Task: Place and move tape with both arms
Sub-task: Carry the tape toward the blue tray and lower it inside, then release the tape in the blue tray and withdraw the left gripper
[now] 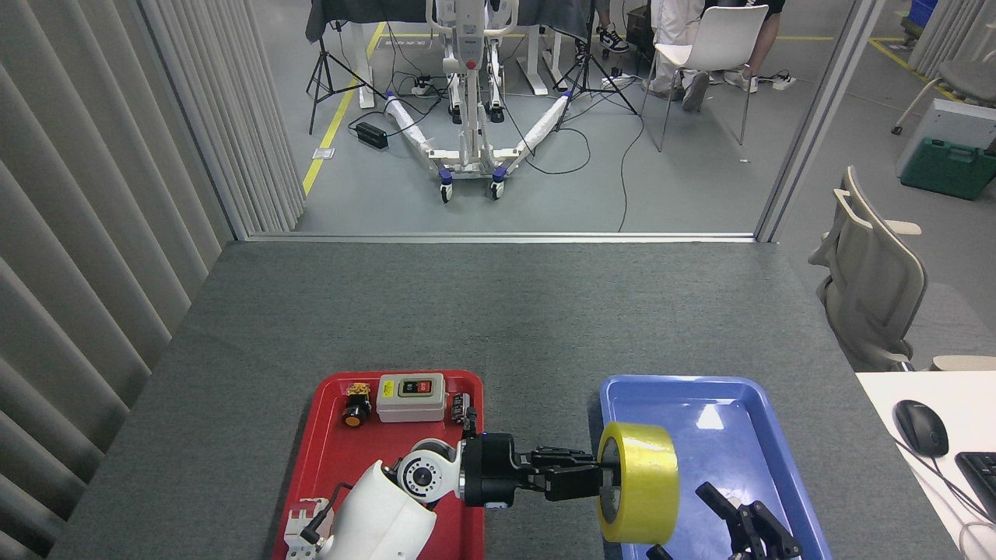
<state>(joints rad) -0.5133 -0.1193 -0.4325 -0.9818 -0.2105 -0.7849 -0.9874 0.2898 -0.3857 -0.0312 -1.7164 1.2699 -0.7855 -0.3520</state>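
One tape (640, 482) roll, on edge, core axis running left-right, over one blue tray (766, 435). The left tool (595, 481) grips it; the right tool (743, 525) has its fingers spread.

Right tool (751, 529) cut off by bottom edge; grip state unclear

No legible text, seemingly.

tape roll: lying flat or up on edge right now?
On edge. The tape is held with its core opening facing sideways toward the left gripper, whose fingers are inside its core, over the blue tray. Whether it touches the tray: it does not.
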